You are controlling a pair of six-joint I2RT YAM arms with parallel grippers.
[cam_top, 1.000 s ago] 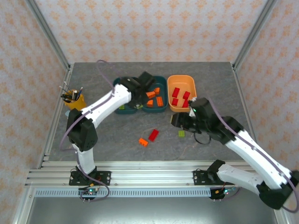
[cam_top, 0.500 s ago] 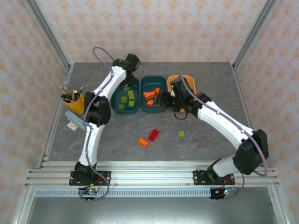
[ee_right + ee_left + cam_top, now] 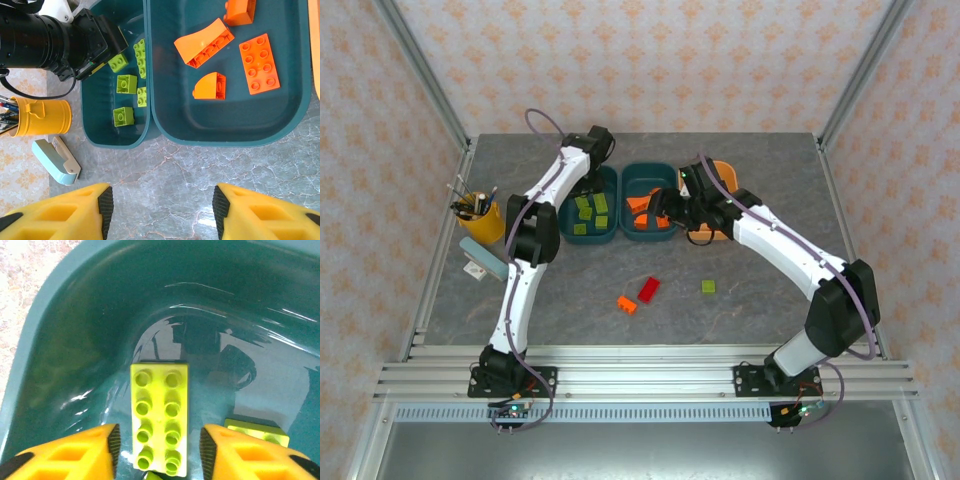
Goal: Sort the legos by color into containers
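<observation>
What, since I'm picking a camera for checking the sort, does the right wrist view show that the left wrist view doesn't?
Right wrist: orange bricks in the second teal tray, the yellow pen cup, the open right gripper. Left wrist: the open left gripper, fingers close up. Both: the oblong yellow-green brick in its teal tray.

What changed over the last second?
The right gripper swung from beside the loose green lego to the middle tray. The left gripper shifted to the left tray's far end. Both open, nothing visibly grabbed. The green lego, red lego and orange lego stayed put.
</observation>
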